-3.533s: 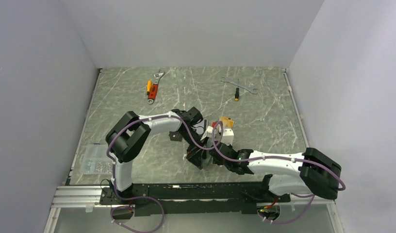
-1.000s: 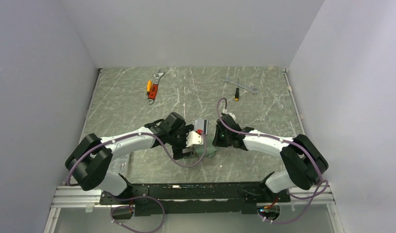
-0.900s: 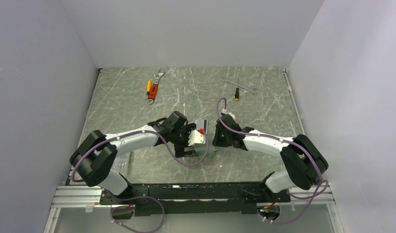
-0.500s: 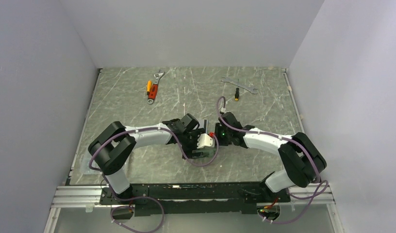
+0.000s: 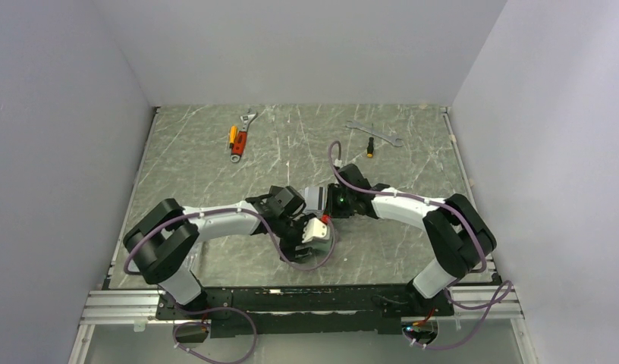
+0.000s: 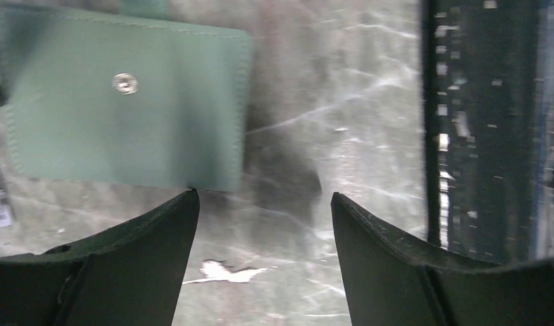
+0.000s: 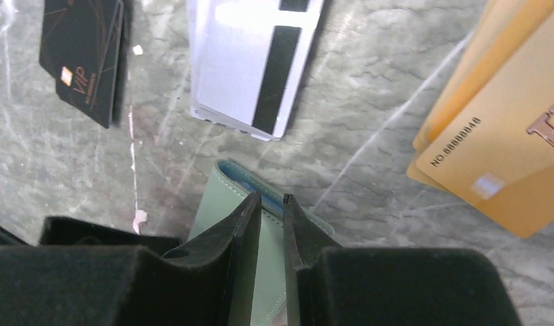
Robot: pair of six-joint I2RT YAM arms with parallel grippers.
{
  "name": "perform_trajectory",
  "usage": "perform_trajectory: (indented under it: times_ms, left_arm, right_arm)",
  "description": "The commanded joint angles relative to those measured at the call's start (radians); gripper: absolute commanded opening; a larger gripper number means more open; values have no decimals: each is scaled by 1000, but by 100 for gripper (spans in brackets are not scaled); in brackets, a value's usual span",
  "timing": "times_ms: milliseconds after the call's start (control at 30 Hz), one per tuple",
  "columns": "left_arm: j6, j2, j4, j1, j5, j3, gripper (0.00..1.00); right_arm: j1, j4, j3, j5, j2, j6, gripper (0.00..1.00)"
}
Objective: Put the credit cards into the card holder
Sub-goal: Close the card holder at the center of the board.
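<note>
In the right wrist view the sage-green card holder (image 7: pixel 223 204) lies under my right gripper (image 7: pixel 269 202). Its jaws are nearly closed on the holder's raised edge, where the blue inside shows. Beyond it lie black cards (image 7: pixel 84 54), a silver-grey card with a dark stripe (image 7: pixel 250 64) and orange-gold cards (image 7: pixel 495 129). In the left wrist view the card holder (image 6: pixel 125 115) lies flat with its snap up. My left gripper (image 6: pixel 264 200) is open and empty, its left fingertip (image 6: pixel 186 204) at the holder's near edge. From above, both grippers, left (image 5: pixel 315 231) and right (image 5: pixel 319 203), meet mid-table and hide the holder.
At the back of the table lie a red-handled adjustable wrench (image 5: pixel 242 135), a silver wrench (image 5: pixel 375 133) and a small screwdriver (image 5: pixel 370 145). The black frame rail (image 6: pixel 478 129) runs close on the right of the left wrist view.
Over the last second my left gripper has swung right and nearer to the card holder. My right wrist has shifted left over it, so the two grippers now sit close together.
</note>
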Motion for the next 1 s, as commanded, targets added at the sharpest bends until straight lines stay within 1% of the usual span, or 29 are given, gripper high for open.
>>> perform_trajectory:
  times_ms: [0,100,167,300,400,467,533,633,667,800,967]
  left_arm:
    - [-33,-86,-13,-31,114,-36,77]
    - [-40,-99,-41,-32,110,-23,78]
    - [-19,-111,-86,-31,89,5,78]
    - [-18,-177,-101,-27,46,14,77]
    - [-29,-182,-91,-35,9,24,76]
    - [-10,-181,-66,-50,-34,18,75]
    - [12,-175,-45,-67,-59,18,75]
    - [66,-163,-9,-112,-108,1,74]
    - [82,-157,9,-129,-130,-7,73]
    - [123,-143,97,-181,-218,-40,71]
    - [164,-124,162,-207,-275,-55,69]
  right_arm:
    - [-2,-12,50,-49,2,-31,20]
    - [-3,-25,49,-64,-15,-31,21]
    - [-3,-52,53,-43,-44,-34,27]
    - [-8,-146,100,40,-114,-23,38]
    - [-10,-261,147,110,-128,12,43]
    - [-10,-330,165,145,-127,45,46]
    - [-10,-386,179,151,-123,67,49]
    - [-9,-469,200,131,-107,98,51]
    - [-7,-481,200,99,-106,109,51]
    - [4,-511,188,70,-121,141,52]
    - [16,-550,202,41,-107,142,50]
